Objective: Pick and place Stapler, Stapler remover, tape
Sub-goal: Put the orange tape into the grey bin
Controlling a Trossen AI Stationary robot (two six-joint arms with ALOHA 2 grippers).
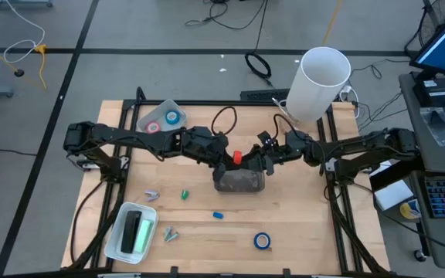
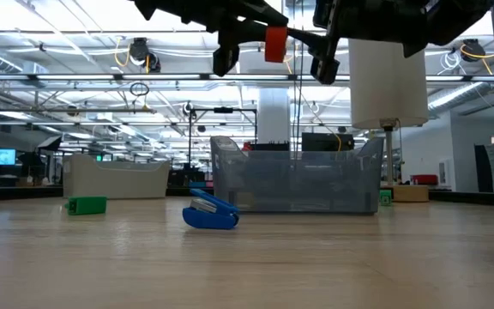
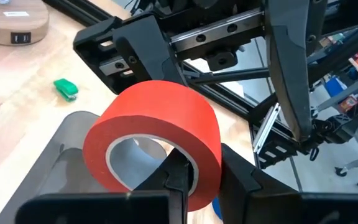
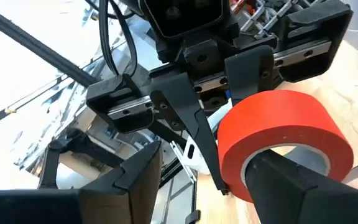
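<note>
A red tape roll (image 1: pixel 237 157) hangs in the air over a clear grey bin (image 1: pixel 239 182) at the table's middle. My left gripper (image 3: pixel 207 171) comes from the left and is shut on the roll. My right gripper (image 4: pixel 204 180) faces it from the right with its fingers part open at the roll. A blue tape roll (image 1: pixel 263 241) lies flat near the front edge. A blue roll (image 1: pixel 173 117) and a pinkish one (image 1: pixel 154 127) lie in a clear tray (image 1: pixel 147 113) at the back left. A green and black stapler (image 1: pixel 135 232) lies in a white tray (image 1: pixel 115 241). My left gripper pinches the red roll's wall (image 3: pixel 205 186), one finger (image 3: pixel 178 180) inside the ring's hole and the other (image 3: pixel 244 183) outside. It comes from the table's left, slanting a little down. The roll is lifted clear above the bin. My right gripper has one finger (image 4: pixel 291 183) right at the roll's hole; I cannot tell whether it touches.
A tall white cylinder (image 1: pixel 319 83) stands at the back right. Small staple removers and staplers lie loose on the wood: grey (image 1: pixel 152 194) removers, a green (image 1: pixel 184 194) stapler and a blue (image 1: pixel 218 215) one. Bare wood lies to the right of the bin.
</note>
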